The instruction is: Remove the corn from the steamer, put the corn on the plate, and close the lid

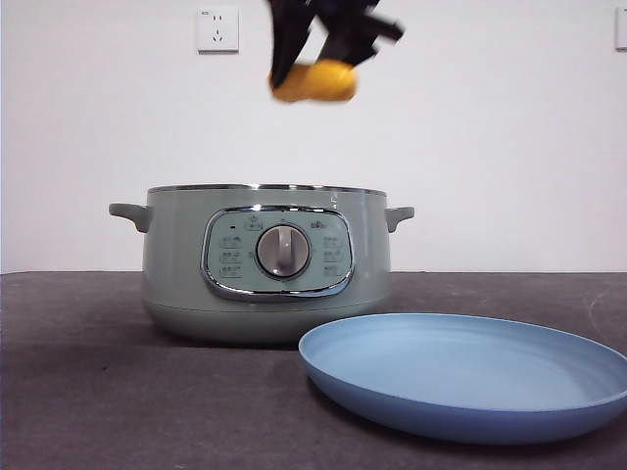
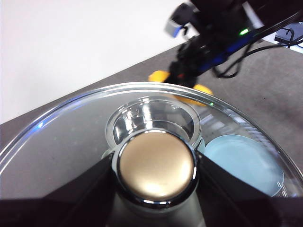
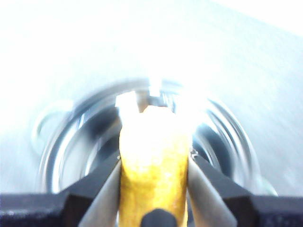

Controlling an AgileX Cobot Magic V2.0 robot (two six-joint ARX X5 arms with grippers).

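Note:
My right gripper (image 1: 323, 59) is shut on the yellow-orange corn (image 1: 313, 82) and holds it high above the open sage-green steamer (image 1: 265, 264). In the right wrist view the corn (image 3: 154, 161) sits between the jaws, with the steamer's open bowl (image 3: 222, 142) below. My left gripper (image 2: 156, 175) is shut on the knob (image 2: 156, 163) of the glass lid (image 2: 71, 142), held off the pot and out of the front view. Through the lid I see the steamer (image 2: 151, 118), the light-blue plate (image 2: 241, 161) and the corn (image 2: 201, 90). The plate (image 1: 460, 377) lies empty at the front right of the steamer.
A white wall with a socket (image 1: 217, 29) stands behind the dark grey table (image 1: 98, 392). The right arm with its cables (image 2: 222, 33) shows above the lid in the left wrist view.

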